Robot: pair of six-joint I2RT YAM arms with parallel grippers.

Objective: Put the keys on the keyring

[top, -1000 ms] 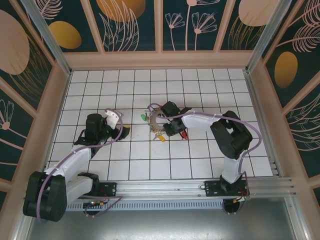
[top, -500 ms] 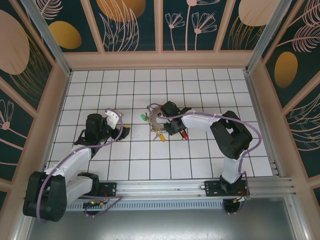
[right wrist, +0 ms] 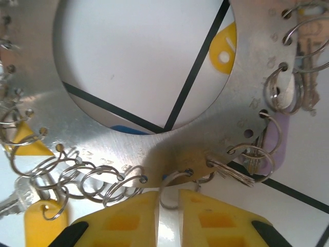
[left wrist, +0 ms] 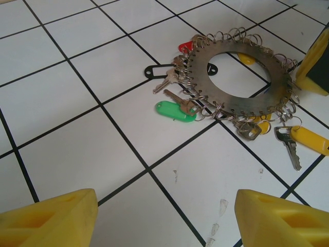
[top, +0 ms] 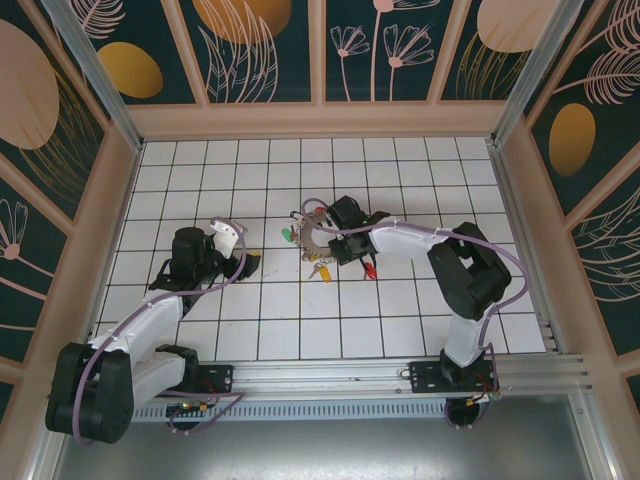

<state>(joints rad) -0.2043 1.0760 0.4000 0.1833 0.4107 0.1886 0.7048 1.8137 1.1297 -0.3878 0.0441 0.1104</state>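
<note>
You have a flat silvery metal disc with a wide round hole [left wrist: 241, 103] lying flat on the white tiles. Small silvery wire keyrings [left wrist: 229, 36] are threaded through holes all round its rim. Small silvery keys with green [left wrist: 175, 110], yellow [left wrist: 308, 140] and red [left wrist: 186, 47] plastic heads lie splayed just outside that rim.

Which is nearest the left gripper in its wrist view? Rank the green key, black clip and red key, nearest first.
1. Green key: nearest the left gripper, at the near-left edge of the metal disc.
2. Black clip: farther back, left of the disc.
3. Red key: farthest, at the disc's far-left rim.
</note>
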